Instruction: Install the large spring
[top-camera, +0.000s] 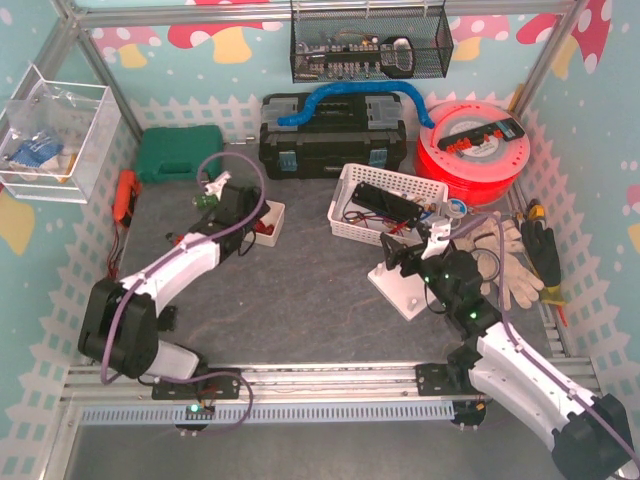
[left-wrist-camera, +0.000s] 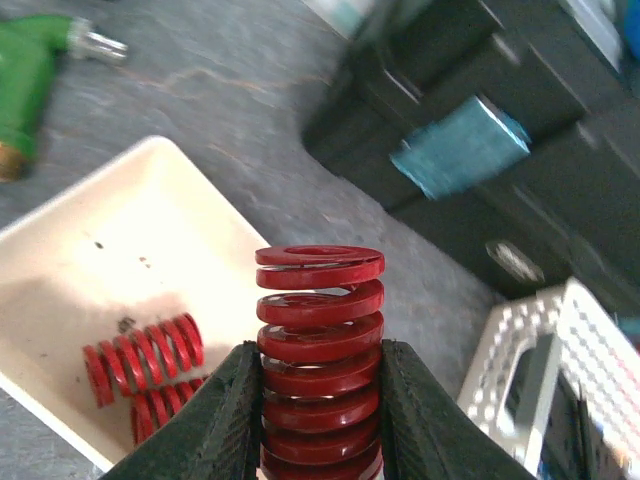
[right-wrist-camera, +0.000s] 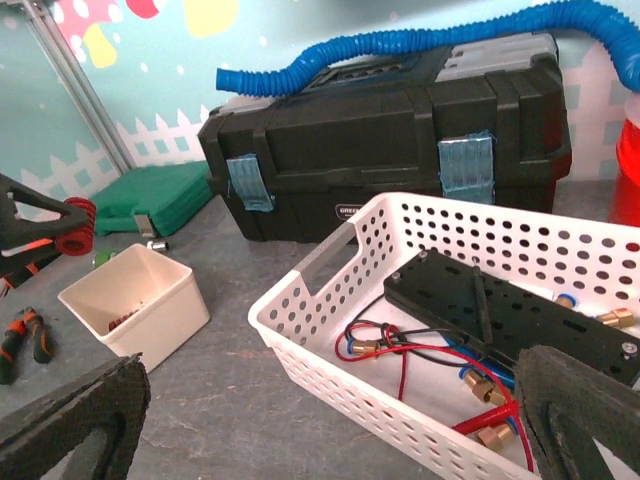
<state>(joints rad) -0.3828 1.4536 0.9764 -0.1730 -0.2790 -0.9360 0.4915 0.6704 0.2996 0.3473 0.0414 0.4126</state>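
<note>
Our left hand (left-wrist-camera: 320, 400) pinches the spring (left-wrist-camera: 320, 300).
We see it at lower centre of the left wrist view, by the bin (left-wrist-camera: 120, 230) at lower left; our right hand (right-wrist-camera: 325, 425) is spread wide before the basket (right-wrist-camera: 330, 262).

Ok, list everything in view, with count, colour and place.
large red coil spring: one, red, gripped between the left fingers
cream plastic tray: one, cream, table left of centre
small red coil springs: at least two, red, inside the tray
black plastic toolbox: one, black with blue latches, rear centre
blue corrugated hose: one, blue, on the toolbox
green plastic case: one, green, rear left
white perforated basket: one, white, right of centre
red round reel: one, red, rear right
pale work gloves: pair, off-white, right edge
left fingers: two, black, closed on the spring
right fingers: two, black, open, near the basket
</note>
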